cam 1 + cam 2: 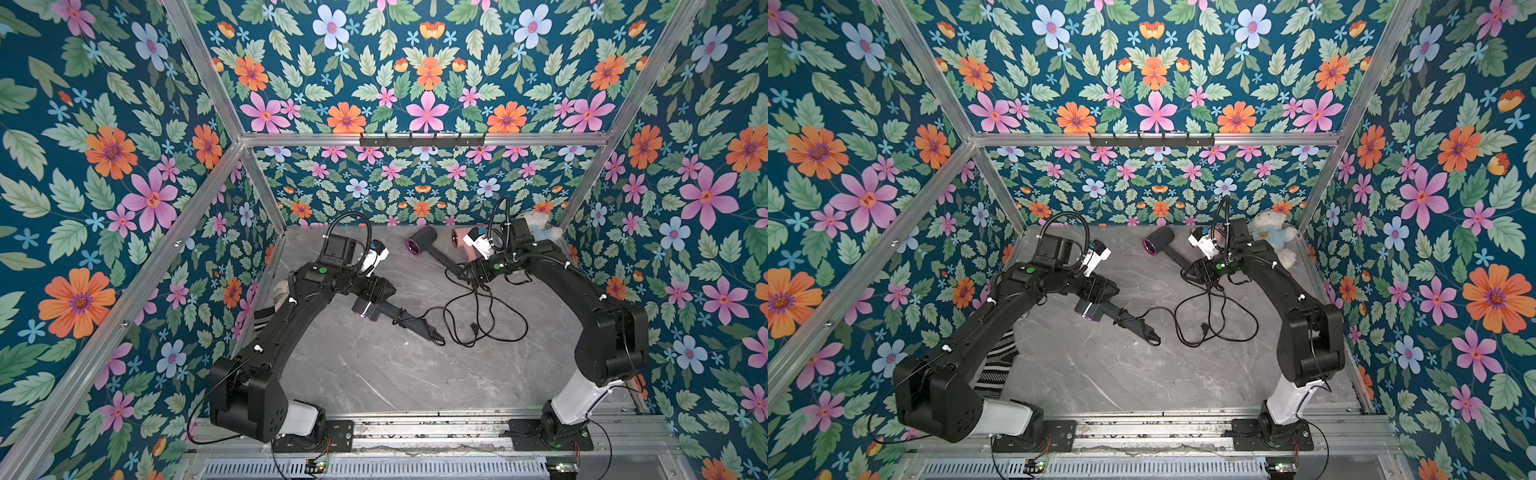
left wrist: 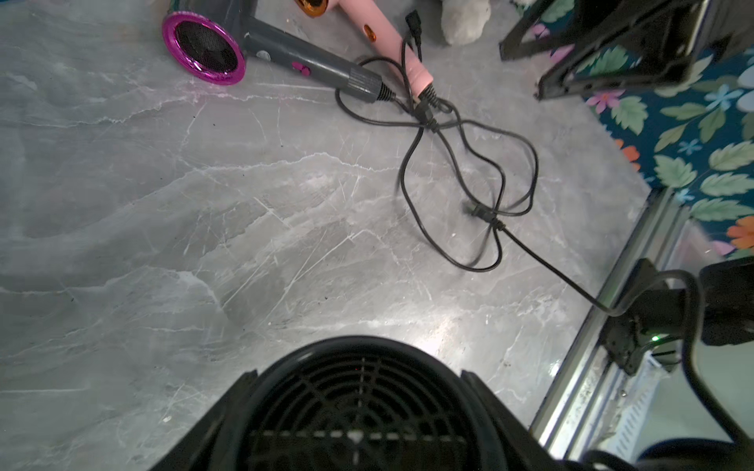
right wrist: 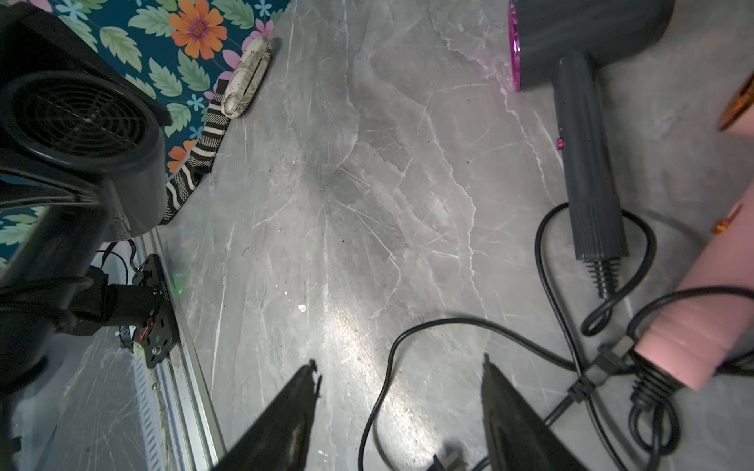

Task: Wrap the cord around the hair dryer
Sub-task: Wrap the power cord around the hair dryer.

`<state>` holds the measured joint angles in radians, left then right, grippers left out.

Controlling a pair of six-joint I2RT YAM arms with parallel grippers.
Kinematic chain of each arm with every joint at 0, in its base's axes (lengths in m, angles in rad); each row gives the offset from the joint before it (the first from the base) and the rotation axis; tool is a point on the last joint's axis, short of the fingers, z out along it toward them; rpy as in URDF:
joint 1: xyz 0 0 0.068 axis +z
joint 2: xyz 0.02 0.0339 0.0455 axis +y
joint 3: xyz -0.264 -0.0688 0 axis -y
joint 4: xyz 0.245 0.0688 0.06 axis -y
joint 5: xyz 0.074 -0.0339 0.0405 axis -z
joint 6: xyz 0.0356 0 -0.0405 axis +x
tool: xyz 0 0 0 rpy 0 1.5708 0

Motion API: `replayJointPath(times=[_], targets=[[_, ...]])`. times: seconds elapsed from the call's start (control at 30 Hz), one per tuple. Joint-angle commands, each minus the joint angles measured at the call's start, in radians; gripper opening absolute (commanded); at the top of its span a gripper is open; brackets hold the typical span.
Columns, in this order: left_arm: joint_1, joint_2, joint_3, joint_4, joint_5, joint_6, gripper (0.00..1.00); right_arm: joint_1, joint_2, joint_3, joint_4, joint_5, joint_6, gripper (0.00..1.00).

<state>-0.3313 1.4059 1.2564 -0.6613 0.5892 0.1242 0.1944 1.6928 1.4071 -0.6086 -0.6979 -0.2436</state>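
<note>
Left gripper (image 1: 376, 291) is clamping the hair dryer (image 1: 417, 325) left of centre in both top views. We are seeing its cord (image 1: 400, 316) partly wound on the handle, the rest trailing mid-frame. Right gripper (image 3: 399, 361) is hanging wide, holding nothing.

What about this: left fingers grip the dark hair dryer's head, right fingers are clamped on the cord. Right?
No. The right wrist view shows the right fingers open, the cord loose between them. The left fingers do grip the hair dryer.

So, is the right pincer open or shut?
Open: in its wrist view the right pincer has its jaws wide apart, and they grip nothing.
</note>
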Motion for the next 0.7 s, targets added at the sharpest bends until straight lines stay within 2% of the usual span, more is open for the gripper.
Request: replayJointPath(times=[0.0,0.1,0.17,0.23,0.4,0.57,0.67], targets=[[0.027,-0.001,0.024,-0.001,0.071,-0.060,0.00,-0.031,-0.078,-0.094,0.158,-0.050,0.093,0.61],[0.057,0.020,0.039,-0.027,0.066,-0.061,0.00,-0.031,-0.176,-0.209,0.244,-0.134,0.103,0.61],[0.076,0.030,0.040,-0.034,0.058,-0.068,0.00,-0.033,-0.224,-0.266,0.291,-0.147,0.156,0.60],[0.098,0.042,0.041,-0.038,0.046,-0.077,0.00,-0.033,-0.237,-0.291,0.284,-0.177,0.172,0.61],[0.138,0.073,0.049,-0.030,0.071,-0.098,0.00,-0.024,-0.278,-0.384,0.268,-0.240,0.107,0.63],[0.145,0.081,0.048,-0.013,0.070,-0.110,0.00,-0.014,-0.311,-0.490,0.379,-0.361,0.174,0.65],[0.146,0.089,0.046,0.000,0.080,-0.121,0.00,0.025,-0.313,-0.555,0.480,-0.323,0.209,0.65]])
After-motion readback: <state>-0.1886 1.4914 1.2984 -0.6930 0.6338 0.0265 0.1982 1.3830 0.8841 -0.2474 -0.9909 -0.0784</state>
